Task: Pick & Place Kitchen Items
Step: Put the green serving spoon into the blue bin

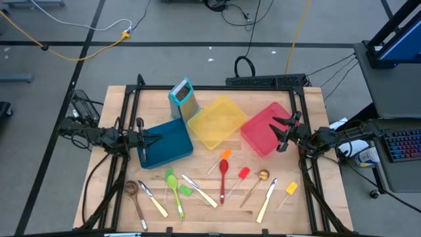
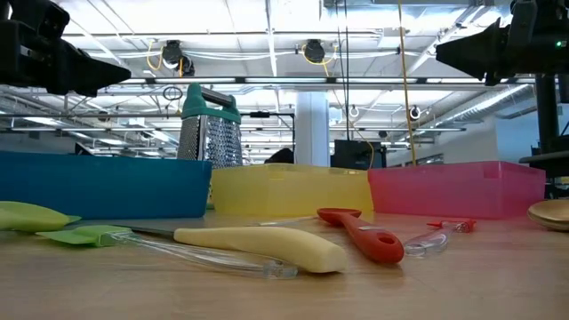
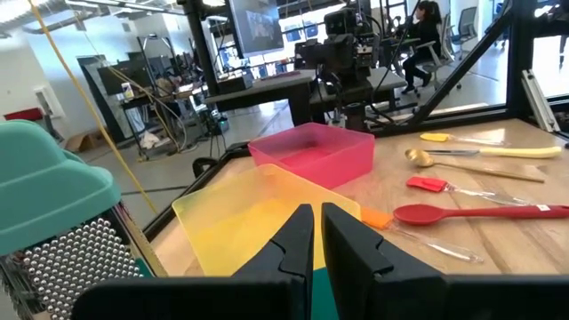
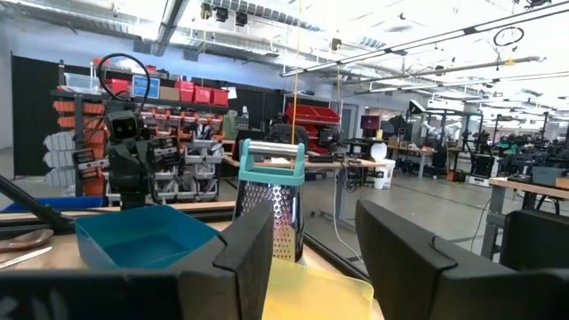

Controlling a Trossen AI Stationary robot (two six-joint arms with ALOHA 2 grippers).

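Note:
The kitchen items lie loose on the wooden table's near half: a red spoon (image 1: pixel 223 178), a green spoon (image 1: pixel 174 191), a wooden spoon (image 1: pixel 131 189), a metal spoon (image 1: pixel 261 176), cream-handled knives (image 1: pixel 266 201) and small spatulas with orange (image 1: pixel 225 155), red (image 1: pixel 243 174), yellow (image 1: pixel 291 188) and green (image 1: pixel 186 191) heads. My left gripper (image 1: pixel 158 139) hovers shut and level at the blue bin's left edge, holding nothing. My right gripper (image 1: pixel 277 133) hovers part open at the red bin's right edge, its fingers (image 4: pixel 244 249) partly apart and empty.
A blue bin (image 1: pixel 168 143), a yellow bin (image 1: pixel 217 122) and a red bin (image 1: pixel 263 128) stand in a row across the table's middle. Behind the blue and yellow bins stands an upright teal-framed grater (image 1: pixel 183 99). Black frame rails (image 1: pixel 125 131) run along the table's sides.

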